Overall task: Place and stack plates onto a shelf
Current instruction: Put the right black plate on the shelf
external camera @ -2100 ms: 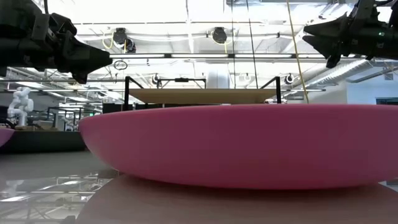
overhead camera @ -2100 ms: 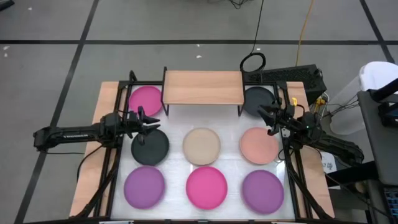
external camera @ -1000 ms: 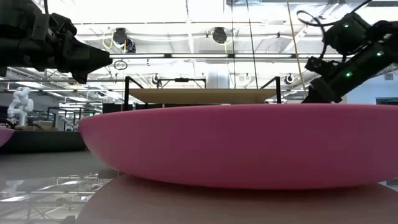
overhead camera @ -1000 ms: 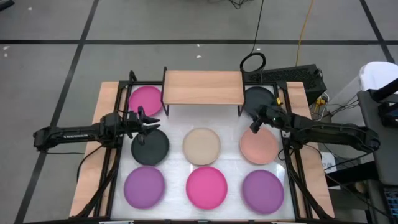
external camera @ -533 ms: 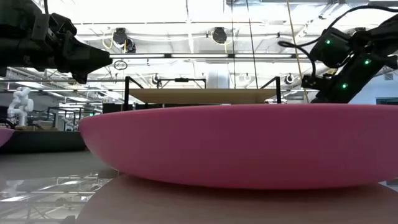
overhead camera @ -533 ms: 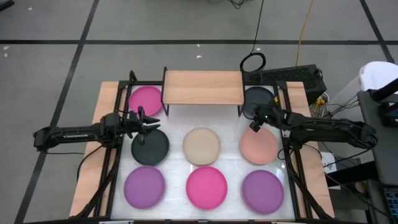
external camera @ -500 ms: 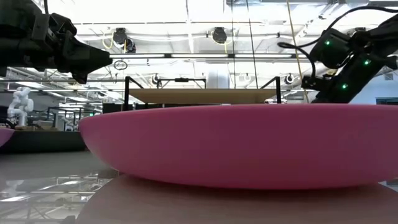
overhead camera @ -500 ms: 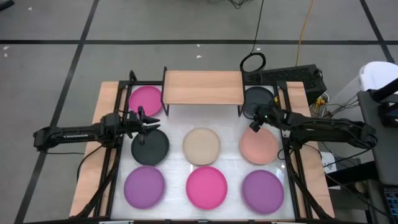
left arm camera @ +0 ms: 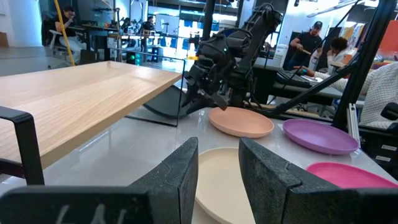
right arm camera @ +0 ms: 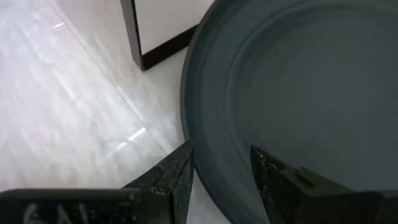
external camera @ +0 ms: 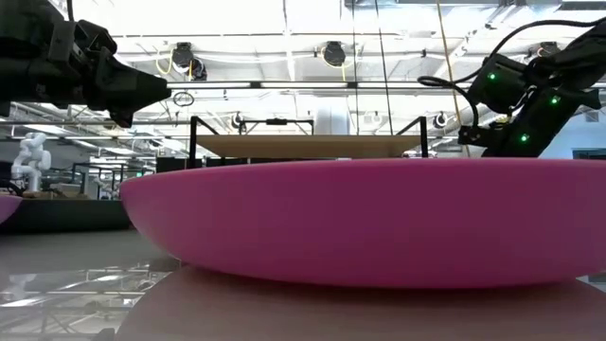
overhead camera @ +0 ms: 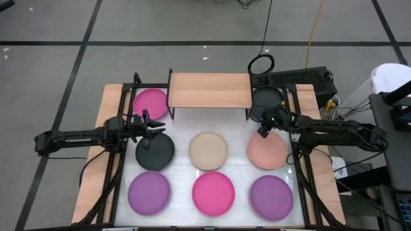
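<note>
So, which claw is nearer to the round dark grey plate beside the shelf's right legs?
The right claw: it sits at the near rim of that round dark grey plate, fingers astride it. The left claw hovers across the table, over another dark grey plate.

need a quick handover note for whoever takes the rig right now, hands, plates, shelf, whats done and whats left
Right hand: open, fingers straddling the near rim of the dark grey plate beside the shelf's right end; not gripped or lifted yet.
Left hand: open, waiting over the far edge of the other dark grey plate.
Shelf: nothing on its board.
Also on the table: magenta plate beside the shelf's left end; beige and salmon in the middle row; purple, magenta, purple in front.
Done: nothing stacked.
Left: all eight plates.
</note>
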`<action>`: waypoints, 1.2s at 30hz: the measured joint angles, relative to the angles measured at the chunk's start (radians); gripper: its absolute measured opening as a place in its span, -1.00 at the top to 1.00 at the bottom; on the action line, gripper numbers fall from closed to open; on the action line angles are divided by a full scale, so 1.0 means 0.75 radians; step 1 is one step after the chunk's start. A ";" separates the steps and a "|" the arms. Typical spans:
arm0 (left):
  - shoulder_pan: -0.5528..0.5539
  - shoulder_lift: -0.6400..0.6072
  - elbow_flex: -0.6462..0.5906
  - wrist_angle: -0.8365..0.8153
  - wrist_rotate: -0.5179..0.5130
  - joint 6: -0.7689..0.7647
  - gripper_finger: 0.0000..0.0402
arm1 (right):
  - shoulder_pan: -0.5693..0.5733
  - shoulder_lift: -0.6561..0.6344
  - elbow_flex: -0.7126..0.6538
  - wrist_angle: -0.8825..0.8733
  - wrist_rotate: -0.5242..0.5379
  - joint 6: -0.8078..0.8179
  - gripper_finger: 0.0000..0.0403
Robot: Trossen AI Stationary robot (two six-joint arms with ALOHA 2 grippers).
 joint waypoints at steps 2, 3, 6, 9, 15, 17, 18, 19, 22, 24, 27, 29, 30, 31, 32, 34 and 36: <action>0.000 0.000 0.000 0.000 0.000 0.000 0.40 | 0.000 -0.009 0.000 0.008 0.001 0.000 0.31; 0.000 0.000 0.000 0.000 0.000 0.000 0.40 | 0.000 -0.017 0.000 0.012 0.000 0.000 0.31; 0.000 0.000 0.000 0.000 0.000 0.000 0.40 | 0.000 -0.038 -0.001 0.028 0.000 0.001 0.31; 0.000 0.000 0.000 0.000 0.000 0.000 0.40 | 0.000 -0.056 -0.001 0.045 0.000 0.001 0.31; 0.000 0.000 0.000 0.000 0.000 0.000 0.40 | 0.001 -0.083 -0.001 0.078 -0.038 -0.010 0.31; 0.000 0.000 0.000 0.000 0.000 0.000 0.40 | 0.001 -0.096 -0.002 0.087 -0.071 -0.006 0.31; 0.000 0.000 0.000 0.000 0.000 0.000 0.40 | 0.001 -0.100 -0.002 0.088 -0.080 -0.004 0.31; 0.000 0.000 0.000 0.000 0.000 0.000 0.40 | 0.001 -0.103 -0.002 0.088 -0.099 -0.004 0.31; 0.000 0.000 0.000 0.000 0.000 0.000 0.40 | 0.001 -0.106 -0.002 0.080 -0.134 -0.001 0.31; 0.000 0.000 0.000 0.000 0.000 0.000 0.40 | 0.001 -0.106 -0.002 0.068 -0.143 -0.004 0.31; 0.000 0.000 0.000 0.000 0.000 0.000 0.40 | 0.002 -0.106 -0.002 0.039 -0.142 -0.002 0.31; 0.000 0.000 0.000 0.000 0.000 0.000 0.40 | 0.002 -0.106 -0.002 0.023 -0.142 -0.003 0.31; 0.000 0.000 0.000 0.000 0.000 0.000 0.40 | 0.002 -0.106 -0.002 0.017 -0.142 -0.004 0.31; 0.000 0.000 0.000 0.000 0.000 0.000 0.40 | 0.002 -0.106 -0.002 0.004 -0.142 -0.003 0.31; 0.000 0.000 0.000 0.000 0.000 0.000 0.40 | 0.002 -0.106 -0.002 -0.013 -0.142 0.000 0.31; 0.000 0.000 0.000 0.000 0.000 0.000 0.40 | 0.002 -0.106 -0.002 -0.033 -0.141 0.008 0.31; 0.000 0.000 0.000 0.000 0.000 0.000 0.40 | 0.002 -0.106 -0.016 -0.024 -0.140 0.009 0.31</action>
